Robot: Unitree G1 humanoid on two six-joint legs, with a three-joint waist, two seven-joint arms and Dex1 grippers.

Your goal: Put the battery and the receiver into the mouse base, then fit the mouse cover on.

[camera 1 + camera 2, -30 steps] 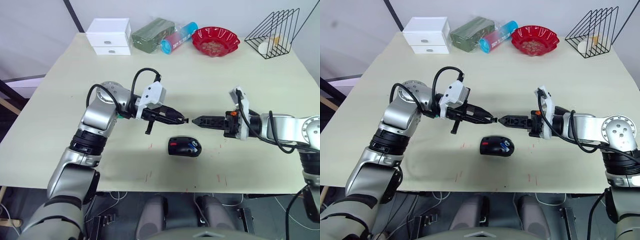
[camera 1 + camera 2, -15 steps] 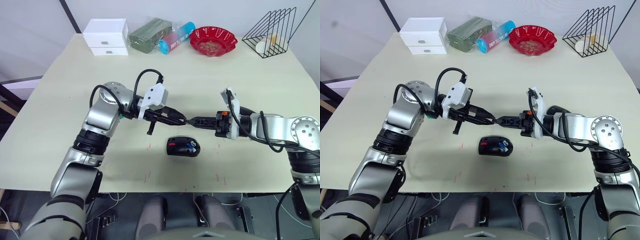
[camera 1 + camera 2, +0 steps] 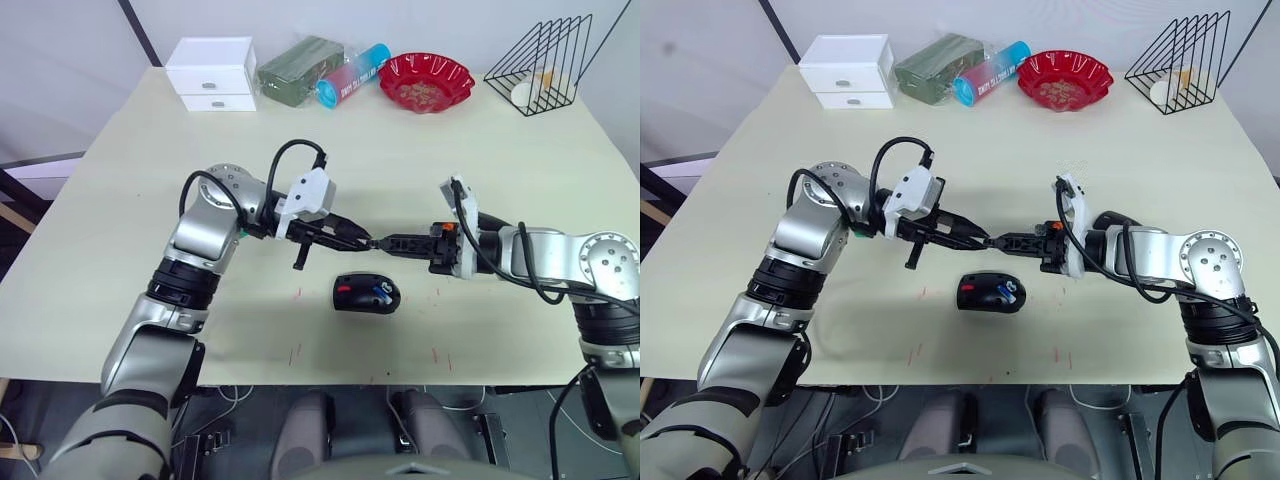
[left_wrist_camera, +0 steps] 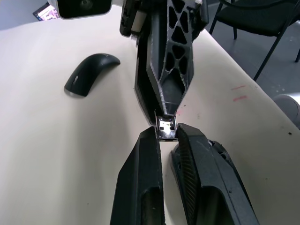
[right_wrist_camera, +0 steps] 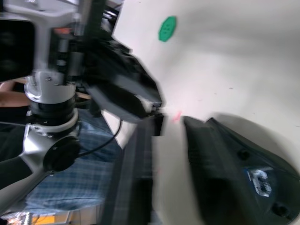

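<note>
The small silver-and-black receiver [image 4: 166,130] hangs in the air between both grippers. My left gripper [image 3: 367,241] is shut on one end of it, and my right gripper [image 3: 383,241], tip to tip with the left, is closing on the other end. Just below them on the table lies the black mouse base [image 3: 367,294] with red parts inside. The battery [image 3: 381,292], its blue end showing, sits in the base. In the left wrist view the glossy black mouse cover [image 4: 91,72] lies on the table past the right gripper.
Along the table's far edge stand a white drawer box [image 3: 215,72], a green pack [image 3: 295,70], a blue-and-pink tube [image 3: 355,73], a red bowl [image 3: 430,80] and a black wire rack [image 3: 545,65]. A flat green disc [image 5: 167,28] lies near my left arm.
My right gripper has moved left up to the left gripper's tips and is closing from wide open onto the receiver. The left gripper has kept its grip.
</note>
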